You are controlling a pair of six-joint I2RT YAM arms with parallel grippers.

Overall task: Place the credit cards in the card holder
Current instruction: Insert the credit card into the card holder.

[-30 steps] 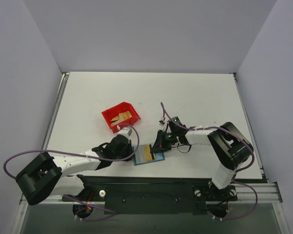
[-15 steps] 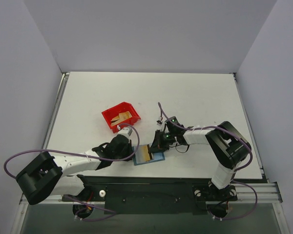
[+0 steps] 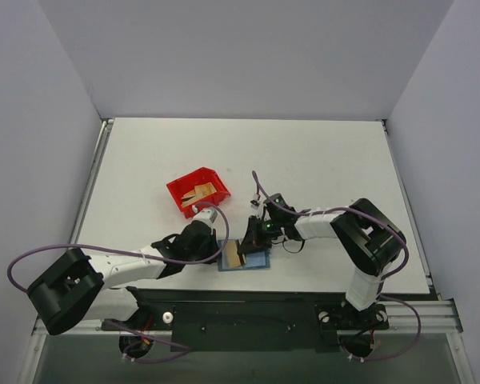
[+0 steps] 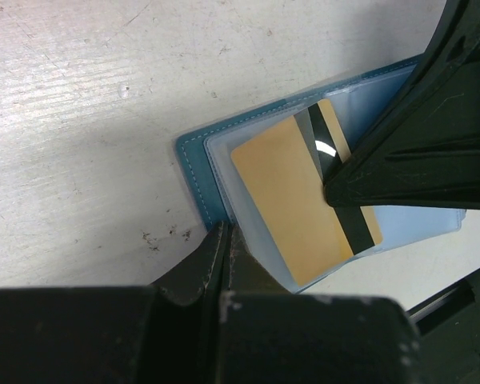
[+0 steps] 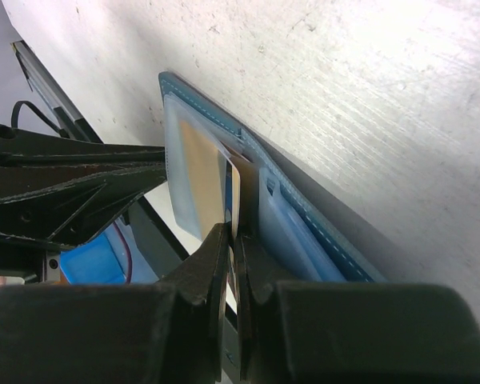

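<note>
The teal card holder (image 3: 258, 261) lies open near the table's front edge, its clear sleeves up. In the left wrist view, a gold credit card (image 4: 296, 200) with a dark stripe sits partly inside a sleeve of the card holder (image 4: 194, 164). My right gripper (image 3: 254, 238) is shut on that card's striped end; its own view shows the card (image 5: 234, 192) edge-on between the fingers, above the card holder (image 5: 200, 104). My left gripper (image 3: 222, 254) is shut on the holder's near-left edge, seen at the tips (image 4: 224, 232). More gold cards (image 3: 198, 193) lie in the red bin.
The red plastic bin (image 3: 182, 192) stands just behind the left gripper. The two grippers are close together over the card holder. The table's front edge and black rail (image 3: 248, 300) run right below the card holder. A purple cable (image 3: 260, 188) loops above the right wrist.
My right gripper has moved left with the card, sliding it further across the card holder toward the left gripper. The left gripper has stayed in place.
</note>
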